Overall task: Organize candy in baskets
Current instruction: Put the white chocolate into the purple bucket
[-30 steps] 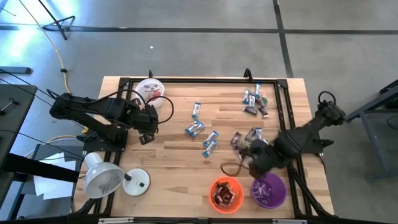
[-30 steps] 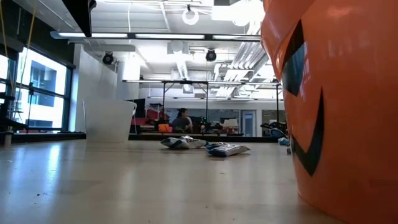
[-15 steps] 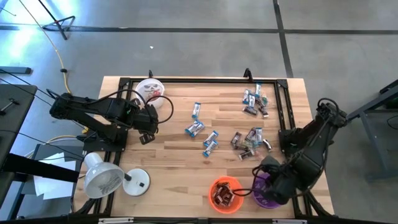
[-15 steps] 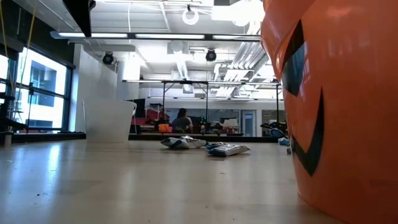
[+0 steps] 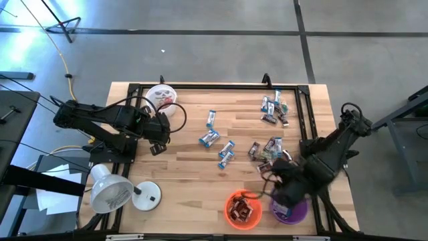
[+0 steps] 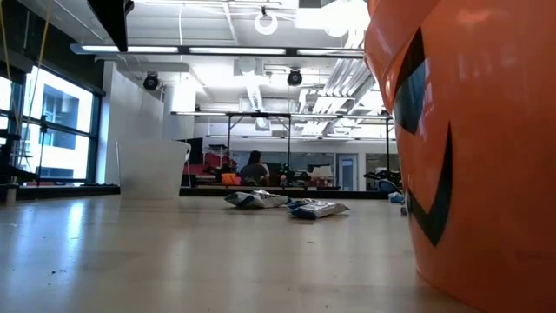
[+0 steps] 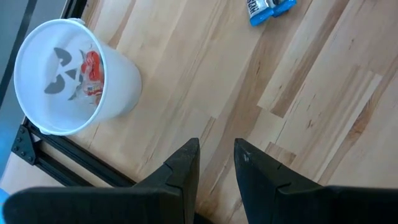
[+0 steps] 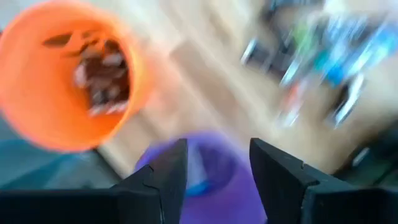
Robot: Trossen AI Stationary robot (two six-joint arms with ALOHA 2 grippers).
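Right claw (image 8: 212, 177) hangs over the purple bucket (image 5: 291, 209) at the counter's (image 5: 194, 167) near right corner; its fingers (image 8: 163, 177) stand wide apart with nothing between them, and the purple bucket's (image 8: 205, 168) mouth shows in the gap. The right wrist view is motion-blurred. The orange bucket (image 5: 243, 209) stands just beside the purple one, on its left, and holds dark brown/red wrapped bars; in the low view its printed face (image 6: 426, 156) fills the right edge. Left claw (image 7: 216, 163) waits near the counter's left edge, fingers a narrow gap apart, holding nothing, above bare wood. The white bucket (image 5: 161, 97) with a dark face print stands at the far left corner, near the left claw; in the left wrist view a red-wrapped piece (image 7: 92, 73) lies inside it. Loose candy on the counter: a blue-and-white group (image 5: 215, 138) mid-counter, a mixed cluster (image 5: 274, 108) toward the far right, and another mixed cluster (image 5: 269, 150) just beyond the right claw. A white dome-shaded lamp (image 5: 114, 189) sits at the near left corner. A person (image 6: 254, 168) shows far off in the room behind.
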